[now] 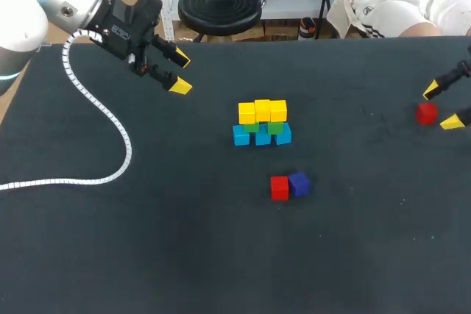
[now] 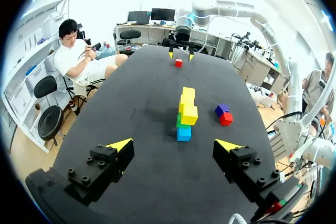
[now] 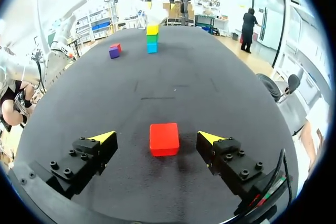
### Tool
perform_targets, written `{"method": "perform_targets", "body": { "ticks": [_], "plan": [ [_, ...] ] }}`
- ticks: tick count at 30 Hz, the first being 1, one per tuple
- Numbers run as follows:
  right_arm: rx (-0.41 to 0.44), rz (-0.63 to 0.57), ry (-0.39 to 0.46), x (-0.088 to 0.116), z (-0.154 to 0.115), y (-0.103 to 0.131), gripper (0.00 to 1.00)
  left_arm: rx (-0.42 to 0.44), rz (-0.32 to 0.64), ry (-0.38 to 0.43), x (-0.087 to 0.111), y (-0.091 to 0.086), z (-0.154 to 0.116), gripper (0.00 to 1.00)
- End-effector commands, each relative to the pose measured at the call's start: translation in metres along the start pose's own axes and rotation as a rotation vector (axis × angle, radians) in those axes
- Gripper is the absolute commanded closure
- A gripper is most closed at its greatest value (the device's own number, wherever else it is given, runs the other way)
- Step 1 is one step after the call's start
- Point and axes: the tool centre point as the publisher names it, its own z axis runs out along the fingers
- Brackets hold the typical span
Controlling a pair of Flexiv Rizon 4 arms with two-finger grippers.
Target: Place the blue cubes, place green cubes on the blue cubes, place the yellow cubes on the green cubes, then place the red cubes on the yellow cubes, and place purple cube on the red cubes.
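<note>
Since, at the middle of the black table [image 1: 221, 270], the stack [image 1: 262, 124] already shows blue, green and yellow layers, the red layer looks to be the step in hand. Well right of the stack, the right gripper [image 1: 441, 106] stands wide around a red cube [image 3: 164, 139], not touching it, and next needs to close, lift and set it on the yellows. The left gripper [image 1: 181, 73] hangs wide and empty, well left of the stack. A second red cube [image 1: 279, 188] and the purple cube [image 1: 299, 184] sit just in front of the stack; the greens are largely covered, their count unclear.
</note>
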Motion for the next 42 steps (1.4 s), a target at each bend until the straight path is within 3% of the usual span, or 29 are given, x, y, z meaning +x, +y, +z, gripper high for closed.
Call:
{"method": "perform_targets", "body": {
  "ticks": [1, 17, 18, 19, 20, 22, 27, 33, 42],
  "plan": [
    [-0.009, -0.002, -0.005, -0.001, 0.001, -0.006, 0.00, 0.000, 0.002, 0.000, 0.000, 0.000, 0.000, 0.00],
    [-0.037, 0.007, -0.005, 0.002, 0.006, -0.008, 0.00, 0.000, 0.002, 0.000, 0.000, 0.000, 0.000, 0.00],
    [-0.039, 0.007, -0.006, 0.002, 0.006, -0.008, 0.05, 0.000, 0.002, 0.000, 0.000, 0.000, 0.000, 0.00],
    [-0.040, 0.006, -0.006, 0.002, 0.007, -0.008, 0.25, 0.000, 0.002, 0.000, 0.000, 0.000, 0.000, 0.00],
    [-0.042, 0.005, -0.006, 0.002, 0.007, -0.008, 0.51, 0.000, 0.002, 0.000, 0.000, 0.000, 0.000, 0.00],
    [-0.046, -0.003, -0.004, 0.001, 0.007, -0.008, 0.62, 0.000, 0.002, 0.000, 0.000, 0.000, 0.000, 0.00],
    [-0.052, -0.005, 0.000, 0.002, 0.008, -0.008, 1.00, 0.000, 0.002, 0.000, 0.000, 0.000, 0.000, 0.00],
    [-0.029, -0.033, 0.002, -0.008, 0.001, -0.006, 1.00, 0.000, 0.002, 0.000, 0.000, 0.000, 0.000, 0.00],
    [0.028, -0.112, 0.015, -0.054, -0.014, -0.006, 1.00, 0.000, 0.002, 0.000, 0.000, 0.000, 0.000, 0.00]
  ]
}}
